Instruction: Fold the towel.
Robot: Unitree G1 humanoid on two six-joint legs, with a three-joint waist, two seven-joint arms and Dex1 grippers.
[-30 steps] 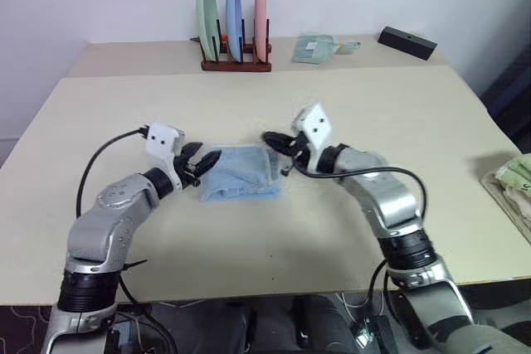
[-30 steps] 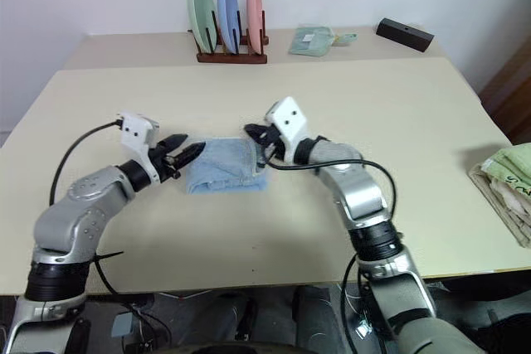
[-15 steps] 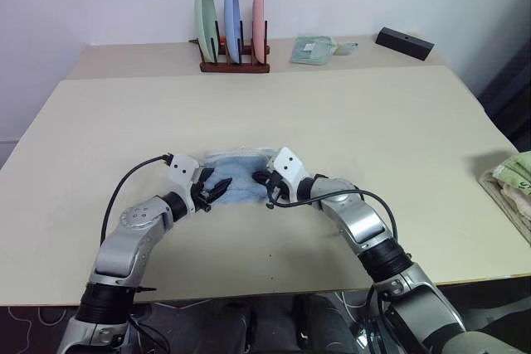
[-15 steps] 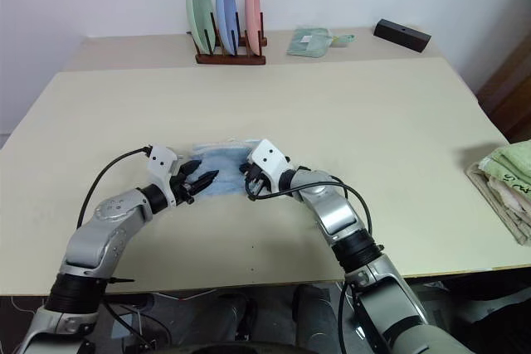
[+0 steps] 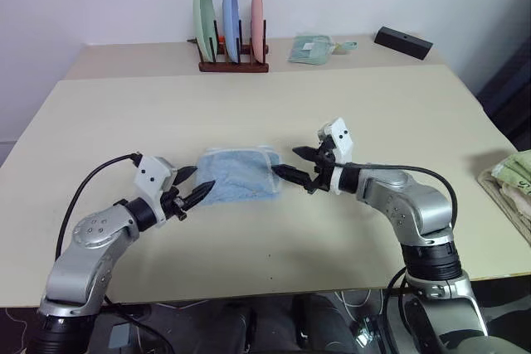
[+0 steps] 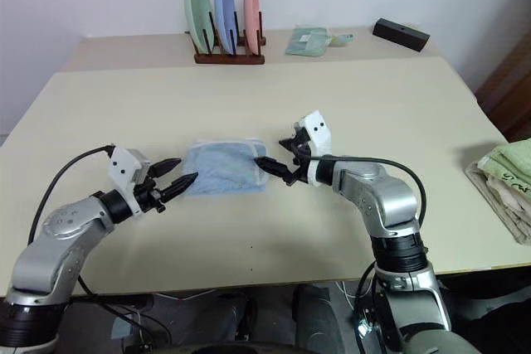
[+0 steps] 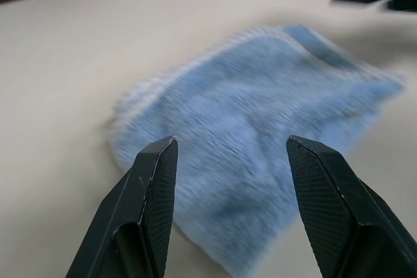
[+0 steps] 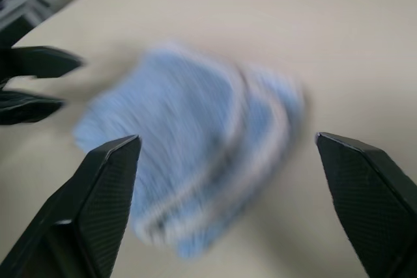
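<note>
The towel (image 5: 239,176) lies folded on the table (image 5: 373,113), between the two grippers. The left gripper (image 5: 192,188) is just beside its left edge, fingers apart and holding nothing. The right gripper (image 5: 297,165) is at its right edge, fingers spread wide and empty too.

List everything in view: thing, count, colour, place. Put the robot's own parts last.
table: one, cream, under everything
towel: one, light blue, folded, table centre, between the end effectors
plates: three, green, blue, pink, upright in rack
rack: one, dark wood, far edge
small folded cloth: one, mint green, right of the rack
box: one, black, far right corner
folded stack: one, pale green, right table edge
left end effector: one, black, open, left of towel
right end effector: one, black, open, right of towel
</note>
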